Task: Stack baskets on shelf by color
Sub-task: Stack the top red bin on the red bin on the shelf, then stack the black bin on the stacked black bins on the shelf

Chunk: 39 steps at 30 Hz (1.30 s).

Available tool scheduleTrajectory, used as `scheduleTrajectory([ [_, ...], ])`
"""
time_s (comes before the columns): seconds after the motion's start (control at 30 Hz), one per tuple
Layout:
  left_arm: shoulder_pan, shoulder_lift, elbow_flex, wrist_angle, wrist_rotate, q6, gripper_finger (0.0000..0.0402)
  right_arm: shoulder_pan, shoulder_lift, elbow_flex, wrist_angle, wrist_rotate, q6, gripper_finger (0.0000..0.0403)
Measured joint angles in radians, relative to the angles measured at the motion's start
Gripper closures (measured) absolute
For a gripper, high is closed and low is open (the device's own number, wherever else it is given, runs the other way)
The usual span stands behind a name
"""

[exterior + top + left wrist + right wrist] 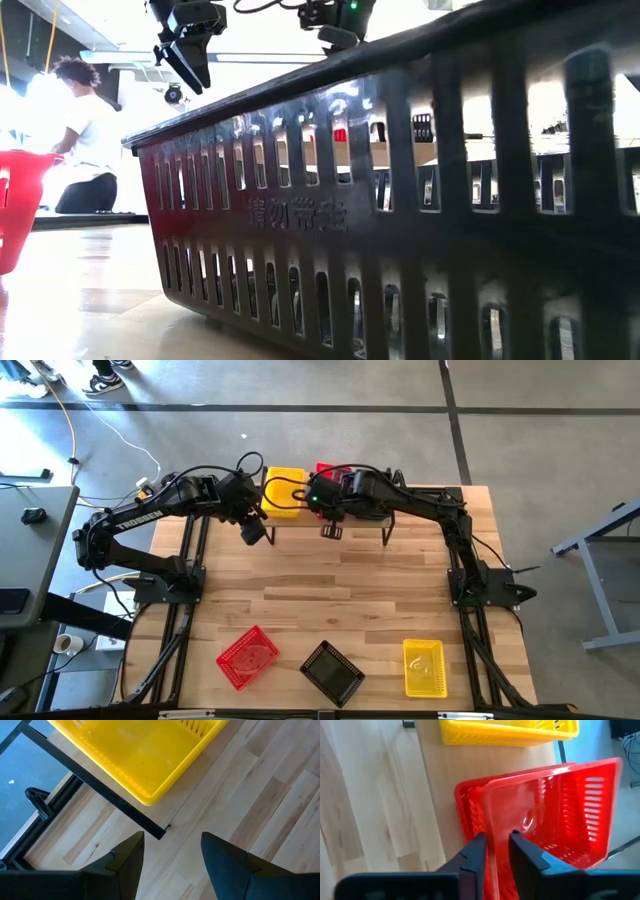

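Observation:
The low shelf stands at the table's far edge. On it sit a yellow basket and a red basket, the red one partly under my right arm. My right gripper is shut on a red basket that lies tilted in a second red basket on the shelf plank. My left gripper is open and hovers over the tabletop just in front of the shelf's left end, near the yellow basket. It touches nothing. My right gripper pinches the upper red basket by the rim of its near wall, which stands between the two fingers. One finger is inside the basket and one outside. The fingers come slanting down from the near right. The basket is tilted inside the lower red one.
Near the table's front edge lie a red basket, a black basket and a yellow basket. The black basket fills most of the low view. A person is in the room behind. The table's middle shows bare wood.

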Motion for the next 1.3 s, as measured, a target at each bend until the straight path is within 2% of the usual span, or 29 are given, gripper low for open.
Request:
scheduleTrajectory([
  [0.2,0.0,0.0,0.0,0.0,0.0,0.0,0.0216,0.0,0.0,0.014,0.013,-0.004,0.042,0.0293],
  [0.47,0.0,0.0,0.0,-0.001,0.005,0.001,0.0216,0.004,-0.02,0.065,-0.076,-0.044,0.217,0.0284],
  [0.67,-0.014,0.0,0.0,-0.019,0.104,0.027,0.0216,0.017,-0.053,0.061,-0.176,-0.054,0.342,0.0284],
  [0.87,-0.09,0.0,0.0,-0.017,0.149,0.014,0.0216,0.048,-0.063,0.061,-0.251,0.006,0.43,0.0284],
  [1.3,-0.281,0.0,0.0,0.013,0.149,-0.207,0.0216,0.141,-0.063,0.06,-0.252,-0.014,0.446,0.0284],
])
